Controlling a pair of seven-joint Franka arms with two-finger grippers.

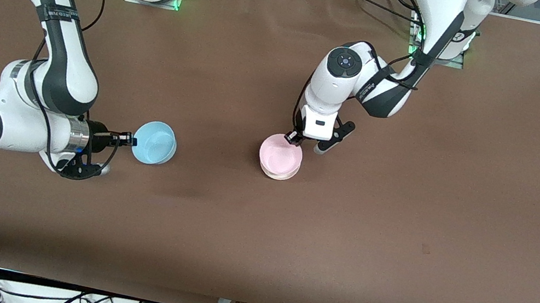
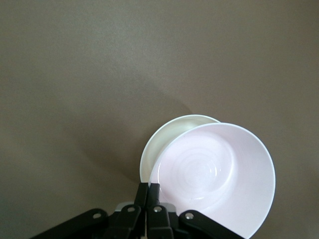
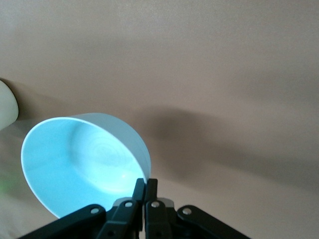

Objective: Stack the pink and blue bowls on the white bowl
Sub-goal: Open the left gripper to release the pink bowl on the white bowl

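My left gripper is shut on the rim of the pale pink bowl. The bowl sits directly over the white bowl, of which only an edge shows beneath it. In the left wrist view the pink bowl overlaps the white bowl and is offset from it, pinched by my left gripper. My right gripper is shut on the rim of the light blue bowl, held tilted above the table toward the right arm's end. The right wrist view shows the blue bowl in my right gripper.
The brown table carries nothing else. Both arm bases stand along its edge farthest from the front camera. Cables hang below the edge nearest the front camera.
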